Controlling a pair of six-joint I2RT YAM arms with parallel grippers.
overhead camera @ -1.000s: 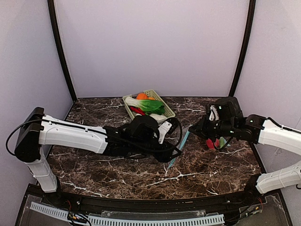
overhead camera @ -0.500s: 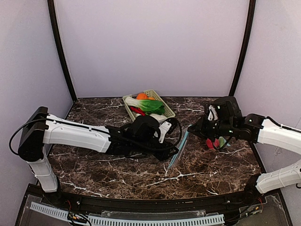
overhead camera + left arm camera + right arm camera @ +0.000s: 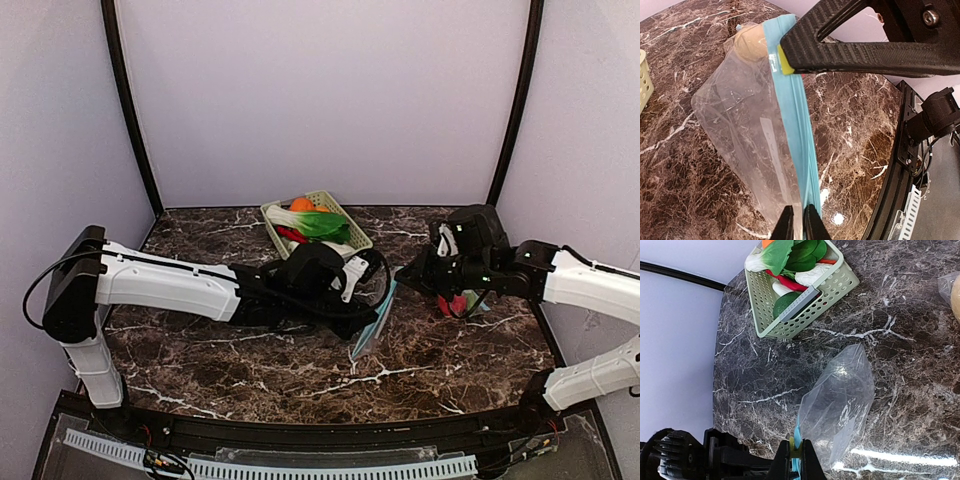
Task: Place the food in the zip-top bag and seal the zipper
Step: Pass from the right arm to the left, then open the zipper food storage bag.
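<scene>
Zip-top bag (image 3: pixel 375 322) – clear, with a blue zipper strip (image 3: pixel 792 125); stretched between the two hands mid-worktop, strip uppermost, the lower part trailing on the marble.
Left hand (image 3: pixel 799 225) – fingers drawn narrow, pinching the near end of the strip.
Right hand (image 3: pixel 796 460) – jaws nipped together on the strip's other end, a yellow pad against the blue.
Peach (image 3: pixel 751 42) – by the bag's far corner; whether inside the plastic or behind it cannot be told.
Red and green toy pieces (image 3: pixel 458 304) – on the worktop beneath the right arm.
Basket (image 3: pixel 840 282) – pale green lattice, at the back, apart from the bag; holds leafy greens (image 3: pixel 322 222), orange (image 3: pixel 301 204), red chilli (image 3: pixel 291 236) and white radish (image 3: pixel 810 276).
Worktop (image 3: pixel 300 370) – dark marble, white-veined.
</scene>
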